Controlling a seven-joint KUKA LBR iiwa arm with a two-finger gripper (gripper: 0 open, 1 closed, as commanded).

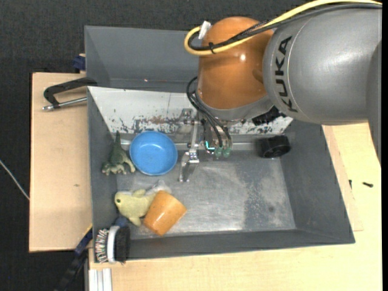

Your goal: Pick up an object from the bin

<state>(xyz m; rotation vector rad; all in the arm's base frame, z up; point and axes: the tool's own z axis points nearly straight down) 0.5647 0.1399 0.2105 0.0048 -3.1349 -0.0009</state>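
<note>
Hovering at three o'clock of the blue bowl [153, 152].
Clenched fingers [185, 170], nothing gripped, likely lining up beside its rim.

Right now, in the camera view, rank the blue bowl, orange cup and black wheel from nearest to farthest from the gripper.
1. Blue bowl, just left of the gripper.
2. Orange cup, below and to the left.
3. Black wheel, off to the right.

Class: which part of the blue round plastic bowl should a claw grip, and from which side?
Probably the rim on the view's right, from above: the blue round plastic bowl sits upright, mouth open, thin-walled; a green toy dinosaur crowds the opposite rim.
</note>
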